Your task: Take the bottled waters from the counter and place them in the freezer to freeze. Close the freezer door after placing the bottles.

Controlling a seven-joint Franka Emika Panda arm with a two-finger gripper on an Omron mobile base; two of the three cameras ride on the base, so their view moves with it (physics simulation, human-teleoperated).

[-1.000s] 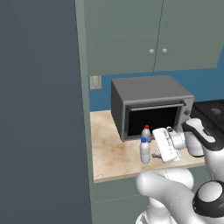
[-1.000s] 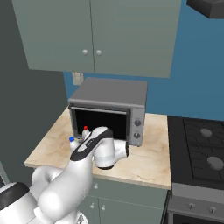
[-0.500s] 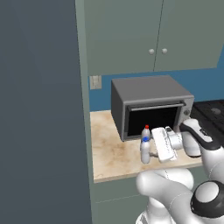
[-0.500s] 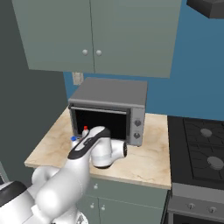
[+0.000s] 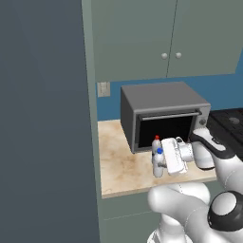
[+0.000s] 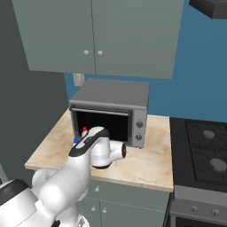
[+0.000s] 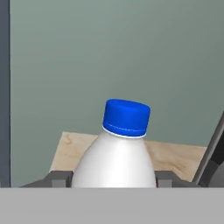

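The task reads as barely begun: both small white plastic bottles are at the beige marbled stone-look counter [image 5: 118,166], none is in the tall dark grey freezer, whose flat matte door panel [image 5: 45,123] fills the 9 o'clock half of the left base view, and no opened compartment is visible, so the door looks shut. Opening it, carrying each bottle over, placing both and closing the door all appear to remain. The first pick-up seems under way. In the hand view the blue-capped bottle [image 7: 118,151], with its smooth pale rounded shoulders and ridged glossy cap, sits at 6 o'clock right between the two dark finger tips of the white arm's two-finger gripper [image 7: 114,179]; the tips flank the bottle closely on either side, but I cannot tell whether they press on it or stand just off it. In the left base view that bottle [image 5: 159,163] stands near the counter's front edge, just at 9 o'clock of the boxy white hand, and the red-capped bottle [image 5: 156,142] stands just behind it toward 12 o'clock, in front of the grey boxy metal-look oven with a dark glass front [image 5: 163,114]. Whether the two bottles touch is unclear. Smooth grey-green wall cabinet doors with round knobs [image 5: 166,38] hang above.
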